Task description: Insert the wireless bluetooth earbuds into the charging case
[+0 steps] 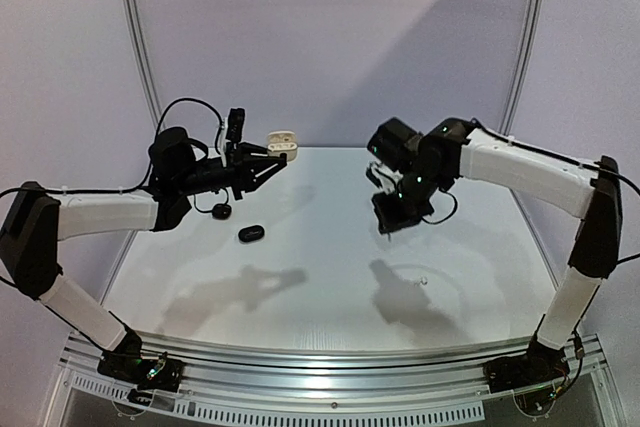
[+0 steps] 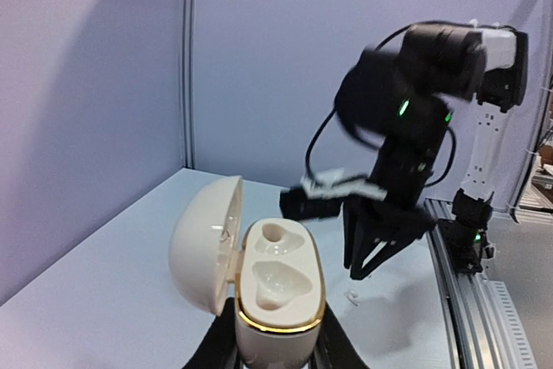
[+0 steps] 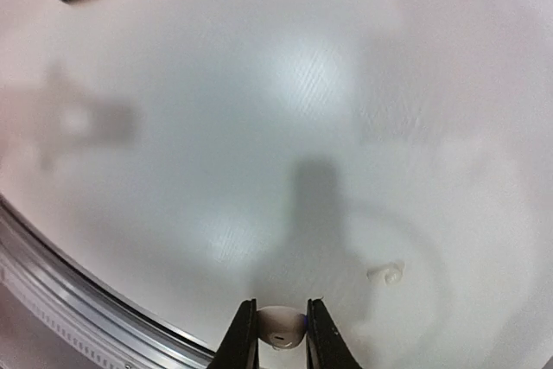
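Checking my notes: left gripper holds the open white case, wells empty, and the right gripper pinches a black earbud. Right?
Wrong colour: the right wrist view shows the right gripper pinching a white earbud. The left gripper does hold the open white case, wells empty.

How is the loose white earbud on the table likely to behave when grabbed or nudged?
The loose earbud looks tiny and rounded, so a nudge would probably send it skidding or rolling across the smooth table. Its smooth shell may slip unless pinched squarely, as the right claw pinches the other white earbud.
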You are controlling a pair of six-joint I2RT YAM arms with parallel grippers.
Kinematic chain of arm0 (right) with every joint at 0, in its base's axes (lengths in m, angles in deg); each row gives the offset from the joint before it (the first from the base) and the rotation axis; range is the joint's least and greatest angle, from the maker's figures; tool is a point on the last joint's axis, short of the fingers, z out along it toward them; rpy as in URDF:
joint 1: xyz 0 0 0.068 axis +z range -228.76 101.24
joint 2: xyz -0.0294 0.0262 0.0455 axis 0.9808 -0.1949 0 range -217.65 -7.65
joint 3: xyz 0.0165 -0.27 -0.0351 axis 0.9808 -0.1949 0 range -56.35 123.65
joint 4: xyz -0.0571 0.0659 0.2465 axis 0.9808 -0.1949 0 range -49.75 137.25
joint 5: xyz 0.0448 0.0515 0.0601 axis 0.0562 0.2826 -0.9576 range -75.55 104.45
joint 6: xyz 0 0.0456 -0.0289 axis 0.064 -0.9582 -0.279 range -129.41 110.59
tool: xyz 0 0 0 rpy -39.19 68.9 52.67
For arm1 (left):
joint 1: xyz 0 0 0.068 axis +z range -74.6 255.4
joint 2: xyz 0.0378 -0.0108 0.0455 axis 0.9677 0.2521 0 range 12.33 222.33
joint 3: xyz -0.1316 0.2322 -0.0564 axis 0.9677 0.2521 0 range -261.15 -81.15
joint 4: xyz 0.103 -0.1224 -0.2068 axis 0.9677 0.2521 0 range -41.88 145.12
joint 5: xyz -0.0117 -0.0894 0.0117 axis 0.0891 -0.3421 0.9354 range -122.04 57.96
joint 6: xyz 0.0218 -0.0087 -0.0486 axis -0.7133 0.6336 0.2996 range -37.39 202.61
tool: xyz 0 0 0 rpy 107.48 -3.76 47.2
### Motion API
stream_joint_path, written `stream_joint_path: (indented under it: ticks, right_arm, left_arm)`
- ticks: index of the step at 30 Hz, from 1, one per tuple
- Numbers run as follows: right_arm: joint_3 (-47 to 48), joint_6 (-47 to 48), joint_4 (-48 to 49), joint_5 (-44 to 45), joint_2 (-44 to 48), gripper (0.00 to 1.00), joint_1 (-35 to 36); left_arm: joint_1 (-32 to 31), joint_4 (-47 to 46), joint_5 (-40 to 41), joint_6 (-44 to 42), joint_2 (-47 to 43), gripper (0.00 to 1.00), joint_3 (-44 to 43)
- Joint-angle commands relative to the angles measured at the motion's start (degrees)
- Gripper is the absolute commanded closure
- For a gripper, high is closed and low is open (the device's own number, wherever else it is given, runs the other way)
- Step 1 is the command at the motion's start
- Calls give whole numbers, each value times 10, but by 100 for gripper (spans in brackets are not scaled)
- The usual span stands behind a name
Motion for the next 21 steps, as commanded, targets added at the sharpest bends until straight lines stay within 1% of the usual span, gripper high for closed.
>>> stream_joint_path:
  ticks: [1, 4, 6, 8, 11, 15, 21]
  right_arm:
    - [105, 79, 100, 25, 61, 100, 29]
    - [93, 119, 254, 0, 82, 100, 44]
    - [66, 146, 369, -45, 91, 100, 56]
    - [53, 172, 467, -70, 91, 100, 66]
    - [64, 202, 538, -102, 67, 100, 68]
    - [89, 231, 579, -123, 34, 100, 73]
    - [92, 288, 655, -153, -2, 100, 79]
  left_arm:
    - [-11, -102, 64, -26, -7, 100, 37]
    - [-21, -140, 132, -53, 3, 100, 52]
    - [-26, -174, 167, -71, 8, 100, 68]
    - [-31, -213, 195, -85, 11, 100, 83]
    - [-38, -249, 220, -96, 15, 100, 97]
    - [-45, -273, 231, -110, 16, 100, 109]
    - [-46, -282, 212, -103, 12, 100, 119]
